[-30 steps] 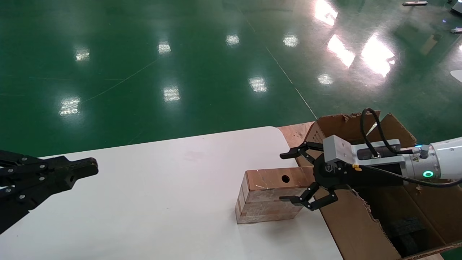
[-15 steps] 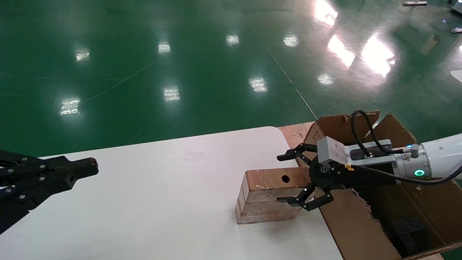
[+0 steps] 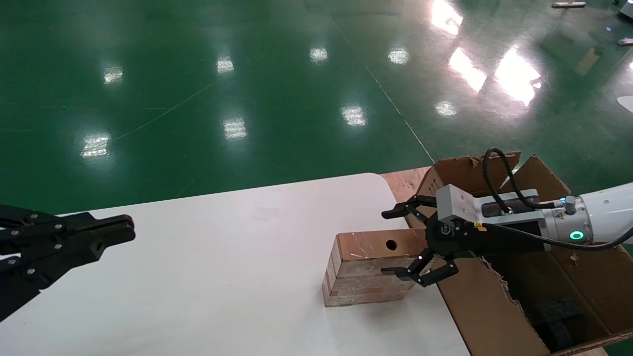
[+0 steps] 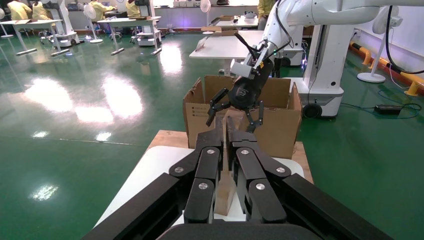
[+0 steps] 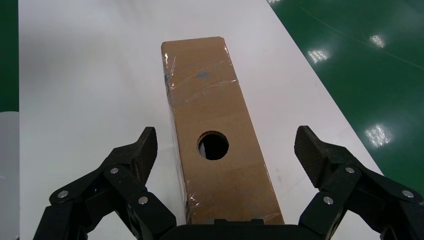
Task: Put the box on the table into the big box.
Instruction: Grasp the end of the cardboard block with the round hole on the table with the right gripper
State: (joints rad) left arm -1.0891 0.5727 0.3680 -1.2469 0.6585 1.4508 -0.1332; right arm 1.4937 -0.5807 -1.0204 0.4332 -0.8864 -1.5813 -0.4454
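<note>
Head view: the right gripper (image 3: 401,243), spread wide, straddles the near end of the box (image 3: 367,269) at lower centre on the counter (image 3: 222,277); it should advance squarely, then close on the long sides.

A glossy green floor (image 3: 207,99) spreads behind the work area, mirroring bright ceiling lights. A reddish-brown wooden surface (image 3: 403,180) shows past the far rounded corner of the white tabletop. In the left wrist view, a second white robot body (image 4: 327,55) stands farther off, with white work tables (image 4: 227,47) and people in yellow tops (image 4: 20,10) at the back of the hall
</note>
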